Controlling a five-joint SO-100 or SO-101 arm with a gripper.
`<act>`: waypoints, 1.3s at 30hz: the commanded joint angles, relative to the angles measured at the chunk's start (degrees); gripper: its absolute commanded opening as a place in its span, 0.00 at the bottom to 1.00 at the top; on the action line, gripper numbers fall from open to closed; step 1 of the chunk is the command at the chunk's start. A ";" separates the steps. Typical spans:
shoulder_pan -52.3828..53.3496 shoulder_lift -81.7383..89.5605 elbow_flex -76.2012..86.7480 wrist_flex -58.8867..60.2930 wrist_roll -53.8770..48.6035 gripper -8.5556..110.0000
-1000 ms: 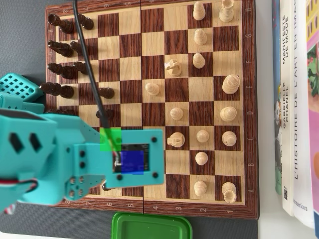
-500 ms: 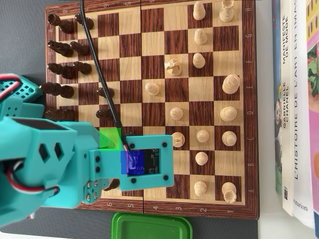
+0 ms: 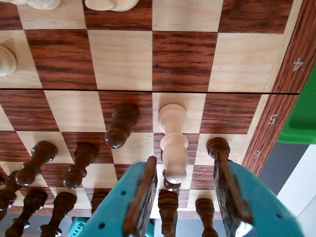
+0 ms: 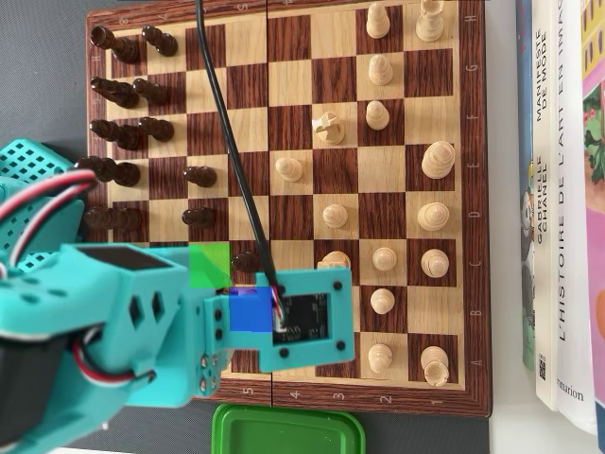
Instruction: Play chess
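Note:
In the wrist view my gripper (image 3: 185,167) hangs low over the dark side of the wooden chessboard (image 3: 182,59). Its jaws are open. A light bishop (image 3: 173,145) stands between the fingers (image 3: 141,195), nearer the left one, and neither finger touches it. A dark pawn (image 3: 218,147) stands just beyond the right fingertip. Another dark pawn (image 3: 121,126) stands to the left of the light bishop, and several dark pieces (image 3: 79,165) fill the lower left. In the overhead view the arm (image 4: 142,326) covers the board's lower left and hides the gripper.
In the overhead view light pieces (image 4: 435,159) stand on the right half of the board and dark pieces (image 4: 118,93) on the left. A green lid (image 4: 288,430) lies below the board and also shows in the wrist view (image 3: 301,113). Books (image 4: 558,189) lie to the right.

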 commanded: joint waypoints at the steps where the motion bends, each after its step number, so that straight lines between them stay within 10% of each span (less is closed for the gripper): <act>1: 1.49 0.00 -2.64 -0.62 -1.49 0.21; 39: -0.09 -1.41 0.09 -0.62 -1.67 0.21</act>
